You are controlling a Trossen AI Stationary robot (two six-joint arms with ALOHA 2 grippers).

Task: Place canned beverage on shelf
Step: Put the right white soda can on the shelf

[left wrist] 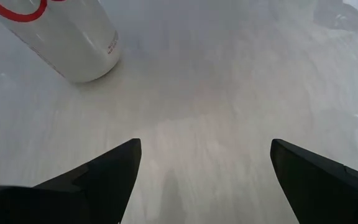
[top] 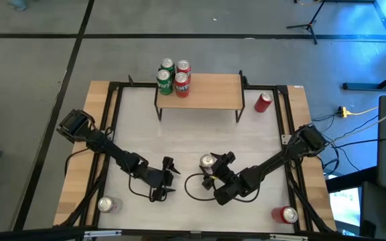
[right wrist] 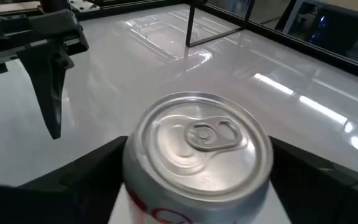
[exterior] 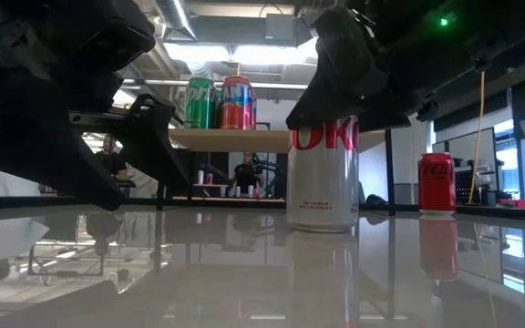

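A silver can (top: 208, 161) with red lettering stands upright on its base in the middle of the white table; it also shows in the low view (exterior: 322, 173). My right gripper (right wrist: 197, 146) is open, slants down over the can from the near right, and has one finger on each side of the can's upper part. My left gripper (top: 168, 175) is open just left of the can with nothing between its fingers (left wrist: 104, 174); the can's lower wall (left wrist: 61, 37) shows ahead of it. The light-wood shelf (top: 210, 92) stands at the far edge, with several cans (top: 174, 77) on its left end. My right gripper's fingers (right wrist: 92, 171) stand close beside the two sides of the silver can just under its top rim (right wrist: 197, 140). I cannot tell whether they touch it. The can stands upright with its base on the table.
A red can (top: 263, 102) stands on the table right of the shelf. A silver can (top: 106, 204) is at the near left corner and a red one (top: 287, 214) at the near right. A black frame (top: 116, 107) borders the table. The shelf's right part is bare wood.
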